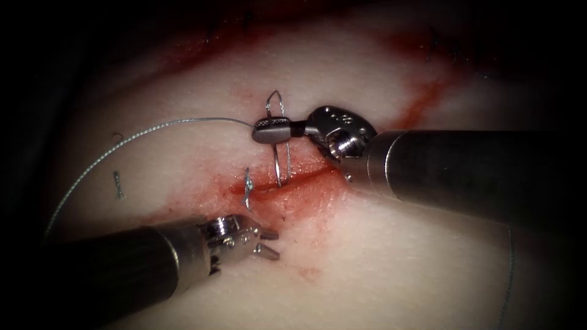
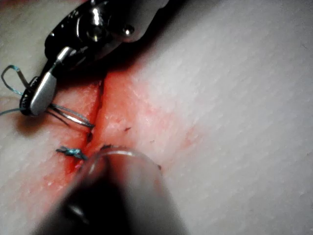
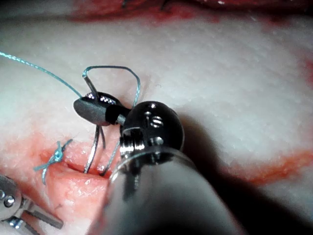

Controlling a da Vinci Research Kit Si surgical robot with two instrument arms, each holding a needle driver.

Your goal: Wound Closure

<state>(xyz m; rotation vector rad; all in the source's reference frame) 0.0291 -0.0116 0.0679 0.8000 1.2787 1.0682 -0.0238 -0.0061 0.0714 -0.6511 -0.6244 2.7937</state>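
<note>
Two risks: the right pincer [image 1: 269,130], clamped mid-curve on the needle [image 1: 278,160] standing in the cut [image 1: 287,183], could twist and tear the tissue [image 1: 397,256], or the thread [image 1: 153,129] could snag the open, empty left pincer [image 1: 268,242].

Red fluid [image 1: 315,205] stains the tissue [image 1: 379,256] around the cut [image 1: 306,178]. Well left of it lie a short dark thread end [image 1: 117,184] and a curled end [image 1: 117,137], apart. A red streak [image 1: 422,104] runs upper right
</note>
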